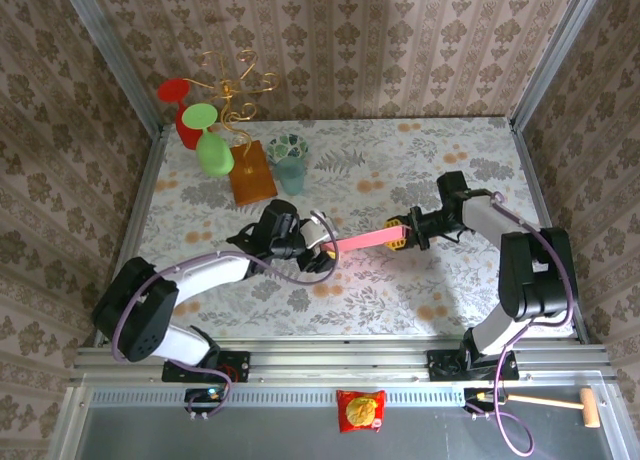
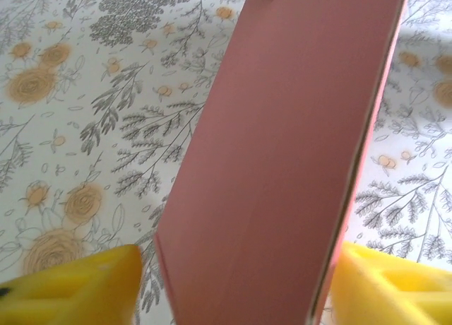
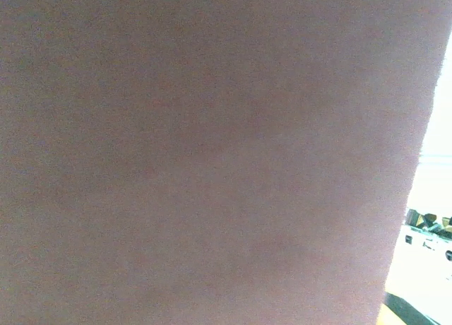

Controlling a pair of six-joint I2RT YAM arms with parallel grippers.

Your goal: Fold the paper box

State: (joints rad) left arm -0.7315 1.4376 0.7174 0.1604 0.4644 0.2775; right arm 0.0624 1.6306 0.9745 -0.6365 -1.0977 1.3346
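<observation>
Holding the blank square

A thin pink cardboard paper box (image 1: pixel 360 241) hangs edge-up over mid-table. The right gripper (image 1: pixel 399 232) pinches its 3 o'clock end. The left gripper (image 2: pixel 236 268) at 9 o'clock is not clamping yet. Both should squeeze squarely, without twist.

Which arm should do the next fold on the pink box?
Left, probably. The left claw is closing on the paper box with the panel and far edge plain in its wrist view; the right claw holds the other end, its camera covered by cardboard.
</observation>
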